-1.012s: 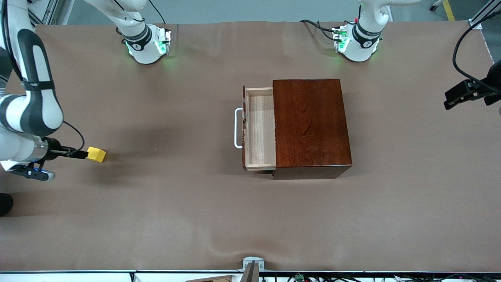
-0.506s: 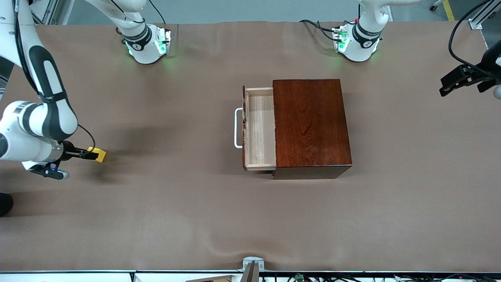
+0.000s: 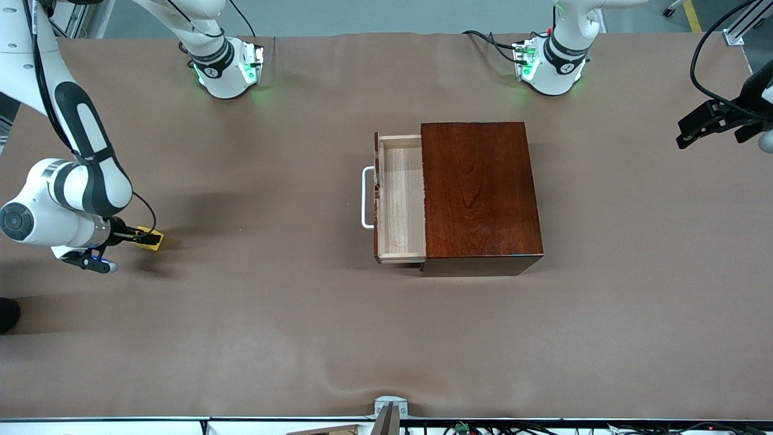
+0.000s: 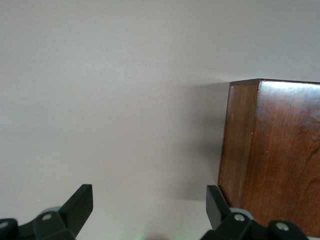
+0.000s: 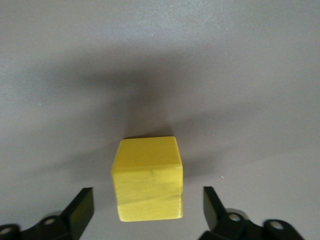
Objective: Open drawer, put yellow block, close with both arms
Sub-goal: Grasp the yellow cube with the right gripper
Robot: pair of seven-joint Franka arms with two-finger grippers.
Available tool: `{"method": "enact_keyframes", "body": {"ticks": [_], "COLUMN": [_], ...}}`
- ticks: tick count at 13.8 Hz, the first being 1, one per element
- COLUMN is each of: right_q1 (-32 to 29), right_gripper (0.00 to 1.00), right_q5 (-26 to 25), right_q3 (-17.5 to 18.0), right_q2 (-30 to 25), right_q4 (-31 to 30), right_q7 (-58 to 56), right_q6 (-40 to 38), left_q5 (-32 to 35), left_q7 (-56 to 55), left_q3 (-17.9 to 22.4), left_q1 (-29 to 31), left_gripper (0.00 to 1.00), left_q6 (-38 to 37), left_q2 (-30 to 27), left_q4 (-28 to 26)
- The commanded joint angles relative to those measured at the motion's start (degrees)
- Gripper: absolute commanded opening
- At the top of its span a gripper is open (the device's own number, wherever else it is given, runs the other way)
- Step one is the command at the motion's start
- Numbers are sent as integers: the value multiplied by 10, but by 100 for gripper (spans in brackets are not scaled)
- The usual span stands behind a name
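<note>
The yellow block [image 3: 151, 238] sits on the table at the right arm's end; it also shows in the right wrist view [image 5: 148, 178]. My right gripper [image 3: 142, 238] is open and low over the block, with its fingers [image 5: 80, 210] on either side and not touching it. The drawer [image 3: 401, 199] is pulled out of the mahogany box [image 3: 480, 190], with its pale wood tray empty and its white handle [image 3: 365, 197] toward the right arm's end. My left gripper [image 3: 694, 130] is open and empty, held up over the table at the left arm's end; the box corner shows in the left wrist view [image 4: 272, 155].
The table is covered in a brown cloth [image 3: 272, 314]. The two arm bases [image 3: 226, 66] stand along the table's edge farthest from the front camera. A metal bracket [image 3: 389, 411] sits at the table edge nearest the front camera.
My right gripper has come down over the yellow block, which now shows mostly hidden between its fingers. My left gripper has shifted a little farther from the front camera.
</note>
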Motion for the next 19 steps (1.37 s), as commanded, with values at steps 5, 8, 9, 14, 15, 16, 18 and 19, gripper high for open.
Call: {"method": "enact_keyframes", "body": {"ticks": [5, 8, 9, 14, 15, 16, 18, 19], "right_q1": [-15, -9, -8, 5, 10, 16, 19, 23], "right_gripper": [9, 0, 0, 0, 0, 0, 0, 0], "right_q5": [-4, -4, -4, -4, -4, -3, -2, 0], "right_q3": [12, 13, 15, 17, 19, 19, 21, 24], "right_q2": [-1, -10, -16, -37, -42, -45, -48, -48], "right_q4": [-8, -6, -1, 48, 62, 79, 127, 157], "right_q7": [-1, -3, -2, 6, 7, 12, 17, 19], "right_q6": [4, -17, -36, -122, -146, -172, -235, -271], "left_q5": [-11, -11, -11, -11, -11, -10, -10, -10], "left_q7": [12, 13, 13, 12, 13, 13, 13, 13], "left_q3": [-6, -6, -6, -6, -6, -6, -6, -6], "left_q1": [10, 12, 11, 11, 12, 12, 12, 12], "left_gripper": [100, 100, 100, 100, 100, 100, 100, 100], "left_q6": [9, 9, 9, 9, 10, 10, 10, 10], "left_q2": [-3, -3, -3, -3, -2, -2, -1, 1], "left_q4": [-6, -6, -6, -6, -6, -6, -6, -6]}}
